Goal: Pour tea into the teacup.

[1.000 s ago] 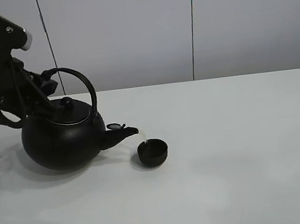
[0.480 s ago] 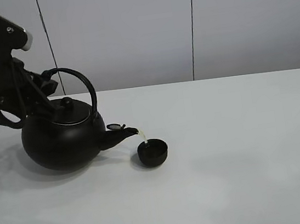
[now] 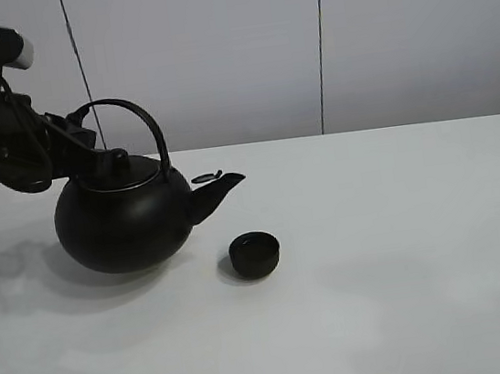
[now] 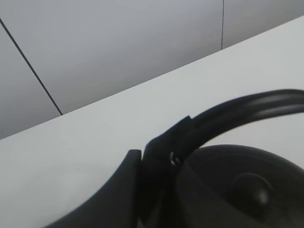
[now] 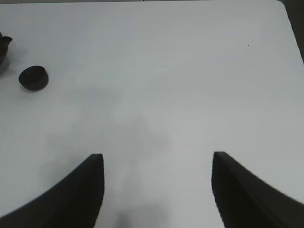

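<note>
Black kettle point(image 3: 124, 224) handle: left end effector point(image 4: 156, 161) clamped | right end effector point(image 5: 156, 190) apart | teacup point(image 3: 255, 254) beside spout

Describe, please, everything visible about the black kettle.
The kettle is large, round and matte black, apparently cast iron, with a knobbed lid, an arched handle and a short spout with a small flap. It sits level, spout toward the teacup but apart from it. No tea flows. The left gripper is shut on its handle near the base.

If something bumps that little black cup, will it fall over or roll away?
Probably not. The teacup looks low and wide, sitting flat on the table, so it would likely slide rather than tip. It seems small and light, so even a gentle nudge might move it and slosh whatever is inside.
</note>
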Tool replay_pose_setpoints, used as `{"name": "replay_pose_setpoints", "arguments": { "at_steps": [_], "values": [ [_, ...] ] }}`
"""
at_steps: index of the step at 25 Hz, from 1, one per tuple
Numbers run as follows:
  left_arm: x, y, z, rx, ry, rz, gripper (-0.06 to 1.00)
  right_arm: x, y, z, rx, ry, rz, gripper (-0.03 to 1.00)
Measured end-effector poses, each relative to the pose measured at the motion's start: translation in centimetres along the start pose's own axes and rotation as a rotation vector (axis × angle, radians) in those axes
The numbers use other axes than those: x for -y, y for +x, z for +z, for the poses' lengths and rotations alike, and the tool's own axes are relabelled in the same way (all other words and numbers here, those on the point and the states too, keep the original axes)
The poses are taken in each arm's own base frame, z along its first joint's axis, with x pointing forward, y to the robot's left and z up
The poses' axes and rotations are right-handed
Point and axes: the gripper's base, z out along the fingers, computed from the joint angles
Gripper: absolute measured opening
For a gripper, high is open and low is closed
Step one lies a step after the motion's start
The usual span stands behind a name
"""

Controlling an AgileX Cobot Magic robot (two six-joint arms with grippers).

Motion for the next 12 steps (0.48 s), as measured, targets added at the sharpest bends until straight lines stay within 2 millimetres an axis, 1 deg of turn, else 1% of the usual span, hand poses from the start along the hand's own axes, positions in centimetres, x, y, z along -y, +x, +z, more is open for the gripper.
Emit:
{"name": "replay_pose_setpoints", "arguments": {
  "at_steps": [3,7,12],
  "values": [
    [0.0,-0.1,0.0,0.016,0.005,-0.073,0.11,0.0,0.0,0.0,0.0,0.0,0.0,0.45],
    [0.1,0.5,-0.7,0.057,0.006,-0.14,0.11,0.0,0.0,0.0,0.0,0.0,0.0,0.45],
    [0.3,2.4,-2.1,0.058,-0.001,-0.157,0.11,0.0,0.0,0.0,0.0,0.0,0.0,0.45]
  ]
}}
